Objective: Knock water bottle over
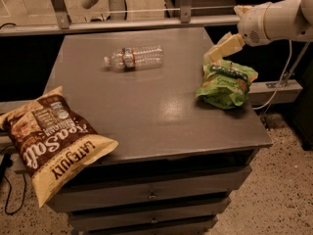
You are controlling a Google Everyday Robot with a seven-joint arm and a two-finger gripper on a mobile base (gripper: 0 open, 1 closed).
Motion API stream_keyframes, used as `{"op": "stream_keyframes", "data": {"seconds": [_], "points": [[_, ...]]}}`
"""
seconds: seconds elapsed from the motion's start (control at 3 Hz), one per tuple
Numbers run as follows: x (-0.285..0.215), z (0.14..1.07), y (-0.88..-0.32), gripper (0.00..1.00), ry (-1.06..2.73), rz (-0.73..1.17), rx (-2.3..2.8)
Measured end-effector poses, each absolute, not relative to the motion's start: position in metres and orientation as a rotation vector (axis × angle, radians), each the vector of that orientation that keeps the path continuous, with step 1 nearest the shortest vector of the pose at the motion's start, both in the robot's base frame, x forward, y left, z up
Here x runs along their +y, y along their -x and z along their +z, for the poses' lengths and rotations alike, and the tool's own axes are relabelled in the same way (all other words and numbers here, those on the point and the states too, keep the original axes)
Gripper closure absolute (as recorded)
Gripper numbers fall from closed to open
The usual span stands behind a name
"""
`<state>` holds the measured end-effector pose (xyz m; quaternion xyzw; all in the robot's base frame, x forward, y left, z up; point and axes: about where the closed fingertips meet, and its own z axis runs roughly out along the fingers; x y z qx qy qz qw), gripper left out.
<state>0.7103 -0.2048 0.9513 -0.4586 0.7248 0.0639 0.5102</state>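
The water bottle (133, 58) lies on its side at the back middle of the worktop (146, 116): clear, ribbed, white cap pointing left, red-and-white band by the neck. My end effector (213, 56) hangs just over the green bag (226, 82) at right, well apart from the bottle. It is wide open, and my arm is cut off at the frame edge.

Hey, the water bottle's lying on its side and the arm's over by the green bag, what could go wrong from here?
1. The gripper hangs right by the top of the green chip bag near the right edge of the table; a careless sweep could push the bag off.
2. The water bottle lies on its side, so any bump may roll it.
3. The Late July chip bag overhangs the front left corner and might slip off.
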Motion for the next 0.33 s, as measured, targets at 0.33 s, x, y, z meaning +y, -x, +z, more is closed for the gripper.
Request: {"op": "stream_keyframes", "data": {"seconds": [0.33], "points": [[-0.2047,0.9511,-0.7103,0.0,1.105,0.154,1.745]]}}
